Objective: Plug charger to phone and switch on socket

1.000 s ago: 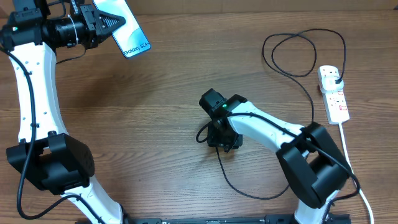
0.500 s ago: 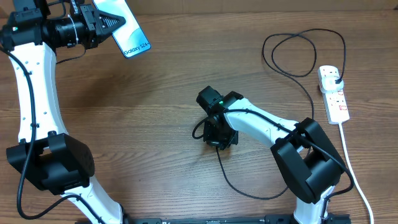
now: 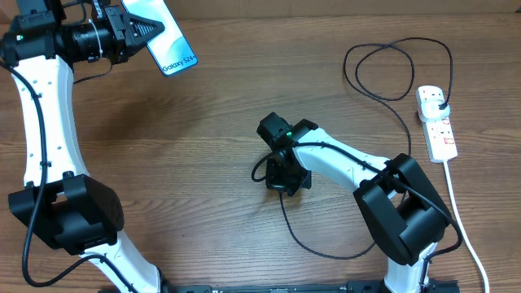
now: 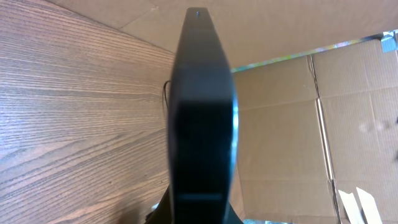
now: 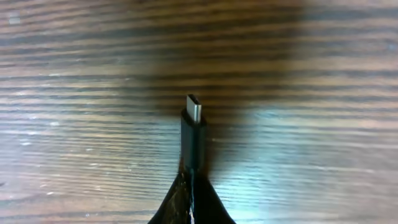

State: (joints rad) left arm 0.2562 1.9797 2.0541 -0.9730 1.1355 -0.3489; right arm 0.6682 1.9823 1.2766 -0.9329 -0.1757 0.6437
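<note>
The phone point(image 3: 163, 37), light-blue screen up and reading "Galaxy S24+", is held in the air at the table's far left by my left gripper point(image 3: 130, 34), which is shut on it. In the left wrist view the phone point(image 4: 202, 112) shows edge-on as a dark slab. The charger cable point(image 3: 391, 89) runs from its plug in the socket point(image 3: 437, 122) at the right, loops, and ends mid-table. My right gripper point(image 3: 286, 181) is shut on the charger's connector end; the metal tip point(image 5: 193, 109) sticks out beyond the fingertips point(image 5: 193, 186) just above the wood.
The socket's thick white cord point(image 3: 460, 212) trails toward the front right edge. Cardboard panels point(image 4: 298, 124) stand behind the table's far edge. A cable loop point(image 3: 317, 236) lies in front of the right arm's base.
The right gripper has shut on the charger's connector end and shifted slightly left. The cable loop on the table moved with it. The left arm and phone have stayed still.
</note>
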